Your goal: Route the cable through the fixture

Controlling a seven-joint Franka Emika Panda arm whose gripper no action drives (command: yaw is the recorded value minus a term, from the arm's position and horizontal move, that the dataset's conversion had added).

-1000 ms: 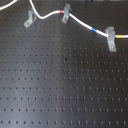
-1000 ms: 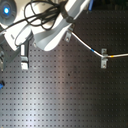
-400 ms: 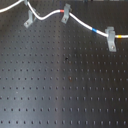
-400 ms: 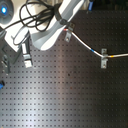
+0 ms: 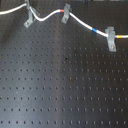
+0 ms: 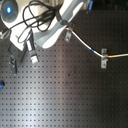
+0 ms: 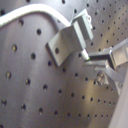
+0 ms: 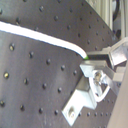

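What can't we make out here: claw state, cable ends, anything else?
- Claw: in both wrist views two fingertips show at the long thin white cable; open or shut is unclear.
- Cable ends: cut off by the edges of the first exterior view.
- Second exterior view: the white robot arm and black hoses cover the board's upper left.

exterior views high, wrist views close on cable (image 7: 30,12)
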